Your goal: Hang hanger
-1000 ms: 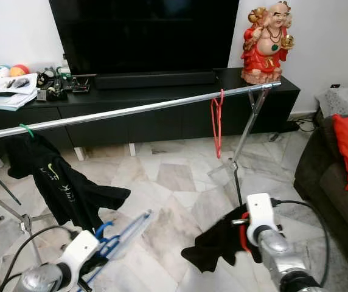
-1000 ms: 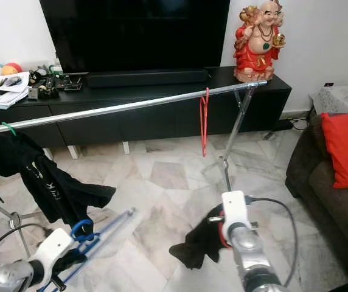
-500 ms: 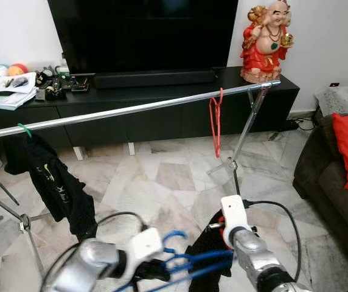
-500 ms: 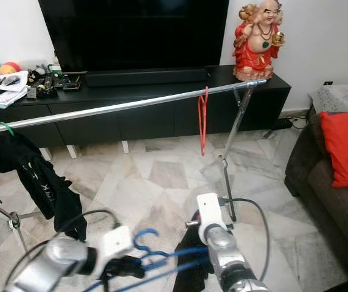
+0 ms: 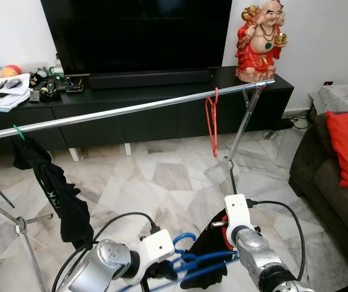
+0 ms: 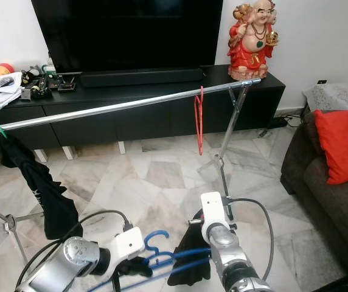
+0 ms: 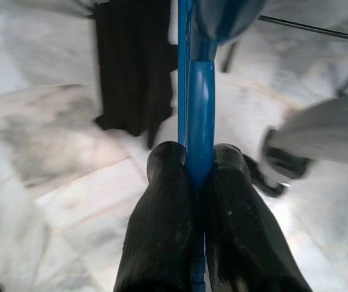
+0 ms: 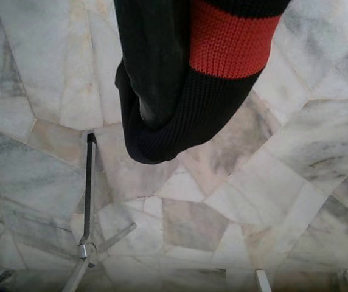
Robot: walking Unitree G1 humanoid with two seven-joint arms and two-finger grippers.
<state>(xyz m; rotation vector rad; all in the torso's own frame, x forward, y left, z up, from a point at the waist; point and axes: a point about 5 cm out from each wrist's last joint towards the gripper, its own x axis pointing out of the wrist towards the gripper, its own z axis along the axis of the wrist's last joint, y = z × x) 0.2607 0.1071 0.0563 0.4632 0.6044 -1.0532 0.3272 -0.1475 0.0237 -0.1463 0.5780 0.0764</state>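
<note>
- Left eye view: the blue plastic hanger (image 5: 189, 263) is low in front of the robot, well below the long silver clothes rail (image 5: 131, 109), so the hanging looks not yet done. A red hanger (image 5: 212, 118) and a black shirt on a green hanger (image 5: 55, 194) already hang there.
- Right eye view: the black knitted garment with a red band (image 6: 183, 264) hangs at the right gripper (image 6: 205, 226), touching the blue hanger's arms; dressing seems unfinished.
- Left wrist view: the left gripper (image 7: 197, 167) is clenched, with the blue bar pinched between both fingertips.
- Right wrist view: the garment drapes over the right gripper's fingers, so I cannot tell their state.
</note>
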